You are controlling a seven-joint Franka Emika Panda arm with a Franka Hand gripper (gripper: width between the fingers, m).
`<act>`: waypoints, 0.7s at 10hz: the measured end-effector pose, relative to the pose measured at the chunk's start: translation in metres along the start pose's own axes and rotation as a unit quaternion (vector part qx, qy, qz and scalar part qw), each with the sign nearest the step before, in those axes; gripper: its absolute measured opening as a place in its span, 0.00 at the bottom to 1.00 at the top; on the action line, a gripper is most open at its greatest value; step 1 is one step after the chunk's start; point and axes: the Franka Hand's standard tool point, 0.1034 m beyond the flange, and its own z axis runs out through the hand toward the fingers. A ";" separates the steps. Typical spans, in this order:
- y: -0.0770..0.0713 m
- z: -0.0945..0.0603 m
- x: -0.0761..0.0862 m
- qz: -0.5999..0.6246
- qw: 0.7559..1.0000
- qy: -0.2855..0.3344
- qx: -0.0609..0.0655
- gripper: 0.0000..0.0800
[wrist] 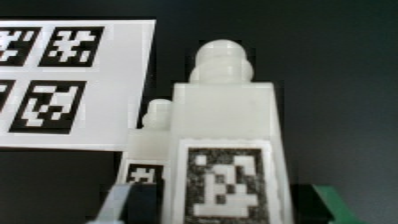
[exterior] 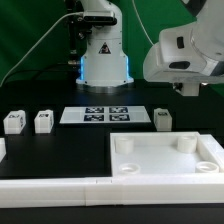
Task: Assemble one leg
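In the wrist view my gripper (wrist: 231, 206) is shut on a leg (wrist: 224, 120), a white block with a black-and-white tag on its near face and a stepped peg end pointing away. One light finger (wrist: 125, 200) and one green-edged finger (wrist: 349, 206) flank it. A second leg (wrist: 153, 150) shows behind it on the black table. In the exterior view my gripper (exterior: 186, 88) hangs high at the right, above that leg (exterior: 163, 118); the held leg is hard to make out there. Two more legs (exterior: 12, 121) (exterior: 43, 121) stand at the left.
The marker board (exterior: 107, 114) lies in the middle and also shows in the wrist view (wrist: 71, 80). The large white tray-like part with corner sockets (exterior: 216, 150) lies at the front right. A white bar (exterior: 60, 190) runs along the front. The robot base (exterior: 104, 60) stands behind.
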 end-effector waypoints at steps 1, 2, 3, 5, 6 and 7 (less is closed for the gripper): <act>-0.003 -0.005 0.007 -0.002 0.998 0.063 0.007 0.37; -0.002 -0.004 0.001 -0.002 0.996 0.091 0.008 0.37; -0.005 -0.007 0.007 -0.003 0.988 0.152 0.017 0.37; 0.006 -0.017 0.007 -0.030 0.973 0.230 0.021 0.37; 0.012 -0.034 0.008 -0.037 0.955 0.293 0.027 0.37; 0.018 -0.041 0.004 -0.050 0.946 0.320 0.024 0.37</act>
